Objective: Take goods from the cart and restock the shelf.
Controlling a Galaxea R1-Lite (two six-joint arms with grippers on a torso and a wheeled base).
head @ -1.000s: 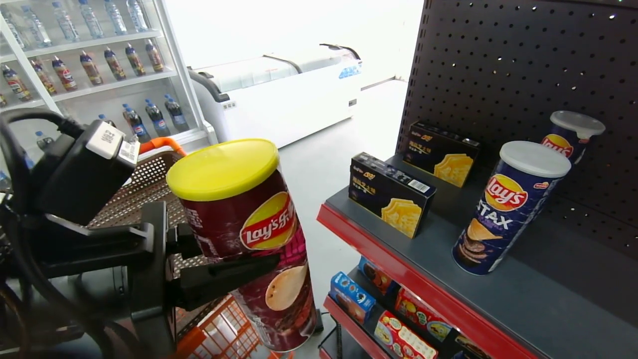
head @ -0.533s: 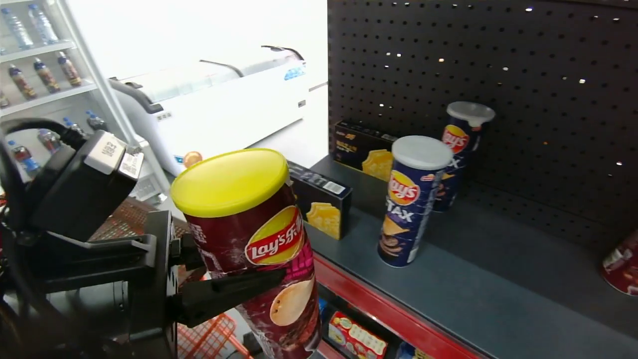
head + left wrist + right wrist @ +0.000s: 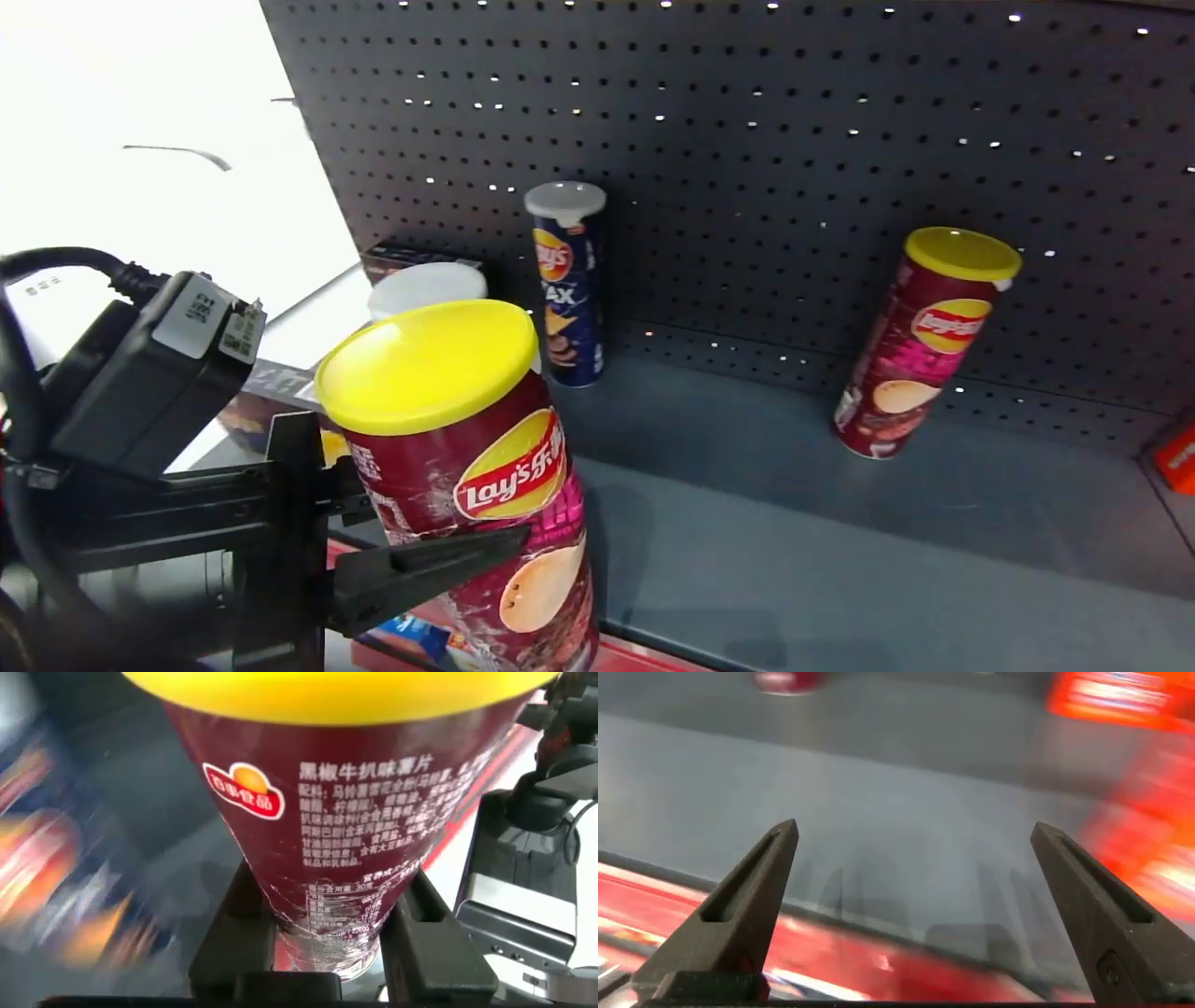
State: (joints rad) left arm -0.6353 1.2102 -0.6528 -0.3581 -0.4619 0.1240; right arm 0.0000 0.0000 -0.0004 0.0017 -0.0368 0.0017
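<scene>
L claw (image 3: 437, 506) is clamped on the maroon chips can (image 3: 439, 448). One finger lies across the front of the can's mid body, the other sits behind it. In the L wrist view we see both fingers (image 3: 425, 929) pressed vs. the can's lower wall, one each side. The can is upright w/ a slight tilt and has a yellow lid (image 3: 425, 359) on top. It's held at the front-left part of the shelf (image 3: 794, 541). Its base is at approx. the level of the shelf's red lip (image 3: 653, 658), & we can't tell if it touches the board.

R claw (image 3: 913, 831) is spread wide w/ nothing between its fingers. It hangs at the shelf's front edge, w/ the red lip close under the fingers & the grey board beyond.

At the rear of the shelf, vs. the pegboard (image 3: 747, 103), a blue can (image 3: 565, 289) w/ white lid stands upright. Well to its right a second maroon can (image 3: 920, 345) w/ yellow lid also stands, apart from the blue one. A second blue can (image 3: 425, 285) is mostly hidden behind the held can, so we see just its white lid. A dark box (image 3: 401, 254) sits in the rear-left corner behind that. An orange-red item (image 3: 1176, 457) shows at the far right edge, too cropped to tell what it is.
</scene>
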